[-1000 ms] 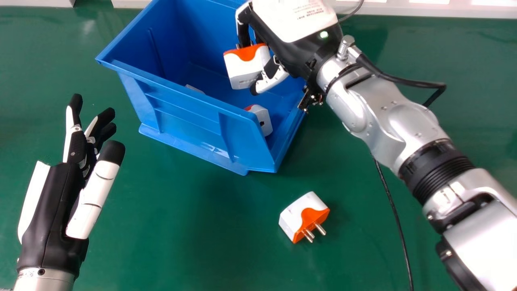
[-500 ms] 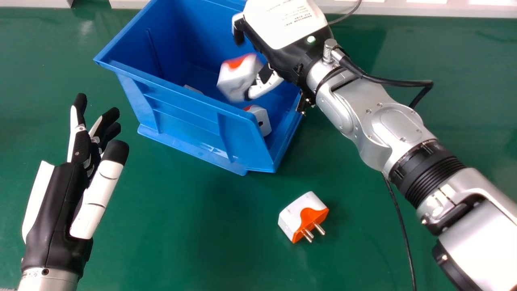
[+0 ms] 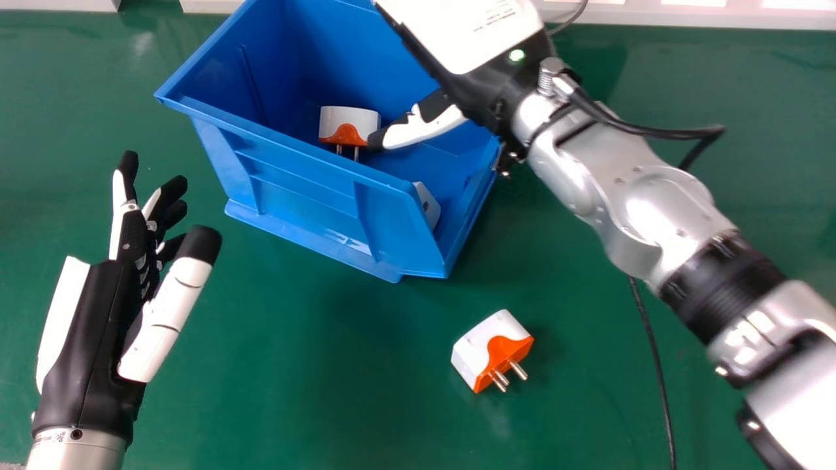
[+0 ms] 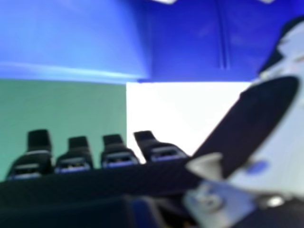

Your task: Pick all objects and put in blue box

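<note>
Green tabletop (image 3: 281,391), thin black cable (image 3: 659,375), white edging (image 3: 686,14) beyond

Green table (image 3: 294,391). Blue box (image 3: 294,189) at eleven o'clock. White-and-orange plug (image 3: 477,347) at five o'clock. Black-and-white left hand (image 3: 88,339) at eight o'clock.

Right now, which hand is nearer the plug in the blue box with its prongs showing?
The right hand: over the blue box, thumb beside the plug. The left hand is outside the box, to its near left.

Plug (image 3: 428,203) part-hidden behind box wall (image 3: 297,179)
</note>
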Motion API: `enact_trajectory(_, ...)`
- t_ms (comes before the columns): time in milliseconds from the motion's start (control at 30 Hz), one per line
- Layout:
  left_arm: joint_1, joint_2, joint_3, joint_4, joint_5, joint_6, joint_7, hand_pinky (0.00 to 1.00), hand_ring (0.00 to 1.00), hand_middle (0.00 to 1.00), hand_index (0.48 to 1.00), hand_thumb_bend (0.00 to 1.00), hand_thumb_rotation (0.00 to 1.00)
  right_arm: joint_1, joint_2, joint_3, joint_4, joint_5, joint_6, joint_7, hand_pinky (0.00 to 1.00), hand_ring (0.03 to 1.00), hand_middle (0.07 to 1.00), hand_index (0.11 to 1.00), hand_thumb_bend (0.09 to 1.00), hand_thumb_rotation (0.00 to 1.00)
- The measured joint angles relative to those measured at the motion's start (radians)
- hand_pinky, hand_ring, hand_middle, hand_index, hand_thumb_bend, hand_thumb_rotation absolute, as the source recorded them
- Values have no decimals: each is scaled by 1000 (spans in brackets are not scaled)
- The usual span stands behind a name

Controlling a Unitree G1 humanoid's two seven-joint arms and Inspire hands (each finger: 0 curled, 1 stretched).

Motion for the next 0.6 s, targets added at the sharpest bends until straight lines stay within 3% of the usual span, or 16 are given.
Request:
enact_trajectory(267,0,1,3,-7,-3,6,9,865,934,934,924,843,934,197,-172,-94,-296,27,-46,61,938,1000,1000,994,504,756)
enact_trajectory(500,-3,3,7,-6,-12,4,-1,855,933,935,926,838,937,461,-311,-238,-584,86,-94,113,931,1000,1000,976,494,742)
enact_trajectory(600,-2,3,10,-4,-13,3,-5,851,932,934,925,823,939,609,-359,-338,-709,117,-108,126,922,996,1000,970,494,730)
